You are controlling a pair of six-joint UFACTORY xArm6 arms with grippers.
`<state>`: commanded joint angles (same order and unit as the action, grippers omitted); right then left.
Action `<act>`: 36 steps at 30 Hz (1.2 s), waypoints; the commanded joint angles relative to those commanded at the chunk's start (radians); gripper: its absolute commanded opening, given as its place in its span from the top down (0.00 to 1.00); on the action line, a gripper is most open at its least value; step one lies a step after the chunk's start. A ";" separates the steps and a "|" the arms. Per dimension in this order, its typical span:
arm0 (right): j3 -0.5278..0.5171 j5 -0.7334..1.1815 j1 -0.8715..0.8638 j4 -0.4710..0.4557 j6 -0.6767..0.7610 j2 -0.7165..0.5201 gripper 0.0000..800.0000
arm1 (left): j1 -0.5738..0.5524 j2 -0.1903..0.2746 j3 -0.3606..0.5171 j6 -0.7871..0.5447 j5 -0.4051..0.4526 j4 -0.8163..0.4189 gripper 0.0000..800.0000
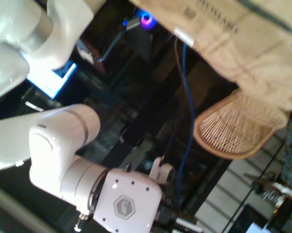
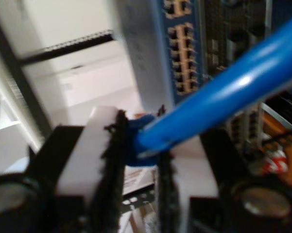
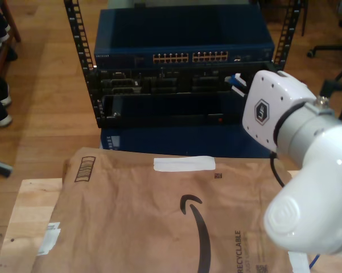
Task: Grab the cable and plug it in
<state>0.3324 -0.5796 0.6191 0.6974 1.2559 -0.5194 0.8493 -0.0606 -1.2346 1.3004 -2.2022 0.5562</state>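
My second claw (image 2: 138, 145) is closed on the cable (image 2: 223, 92), the bright-blue line pinched between its two dark toothed pads (image 2: 111, 160) near what appears to be the plug end; the plug itself is too blurred to make out. Just beyond the jaws, the second wrist view shows a blue-faced network switch (image 2: 182, 53) with rows of sockets, near but not yet met by the cable end. In the exterior view a white arm (image 3: 290, 136) reaches from that view's right toward the rack (image 3: 182, 74), with a small patch of blue visible at its tip against the rack face, beside the switch's port rows (image 3: 190, 57). From the first wrist view, the cable (image 1: 187, 97) hangs down past a brown paper sheet (image 1: 243, 43) and a wicker basket (image 1: 233, 131); the state of my first claw cannot be told from the pictures. The paper covers the counter (image 3: 34, 205) in front of the rack. Judgement: the grasp is done and the step in hand is the approach to a socket. The next move calls for squaring the plug to one port, latch orientation correct, then a straight push. Risk: the cable slipping or rotating in the pads under insertion load.
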 joint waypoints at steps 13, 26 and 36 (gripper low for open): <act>-0.057 -0.368 0.026 0.034 -0.063 0.192 1.00 | 0.249 0.196 0.278 -0.486 0.181 -0.459 0.00; -0.032 -0.542 0.071 0.175 -0.190 0.322 1.00 | 0.454 0.315 0.591 -0.727 0.413 -0.663 0.00; 0.037 -0.540 0.071 0.206 -0.198 0.365 1.00 | 0.559 0.428 0.783 -0.816 0.597 -0.732 0.00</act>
<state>0.3692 -1.1197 0.6897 0.9030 1.0579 -0.1542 1.4078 0.3675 -0.4521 0.4841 -1.6053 -0.1757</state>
